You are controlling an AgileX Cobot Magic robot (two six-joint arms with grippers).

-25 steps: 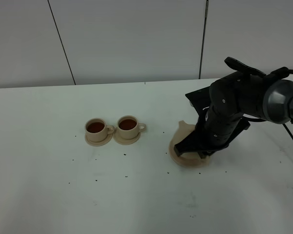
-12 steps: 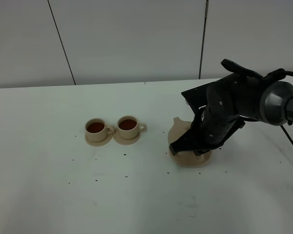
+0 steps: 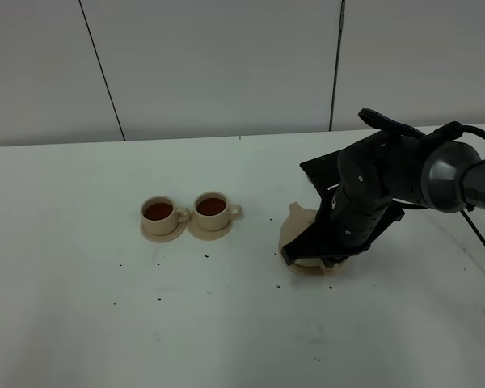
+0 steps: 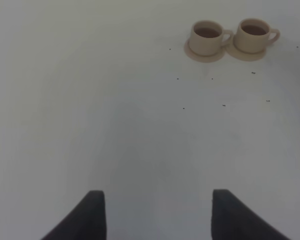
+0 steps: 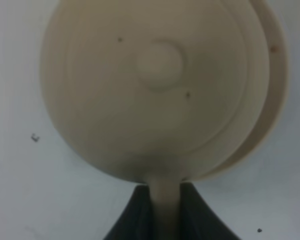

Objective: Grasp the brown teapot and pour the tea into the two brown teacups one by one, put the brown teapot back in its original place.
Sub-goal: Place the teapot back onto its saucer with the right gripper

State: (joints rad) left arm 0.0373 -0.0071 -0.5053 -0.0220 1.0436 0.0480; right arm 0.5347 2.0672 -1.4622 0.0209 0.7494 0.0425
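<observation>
My left gripper (image 4: 157, 215) hangs open over bare tabletop (image 4: 115, 125). My right gripper (image 5: 165, 212) pinches the brown teapot's (image 3: 297, 225) handle over the wide saucer (image 5: 272, 100). Farther left, two brown teacups (image 3: 186, 212) hold tea.

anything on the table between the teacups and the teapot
Nothing solid: in the exterior high view, only bare white table with a few tiny dark specks separates the right teacup from the teapot, whose handle the right gripper grips.

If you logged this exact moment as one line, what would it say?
cups: both filled | right tool: shut on teapot handle, over big saucer | left tool: open, empty
</observation>
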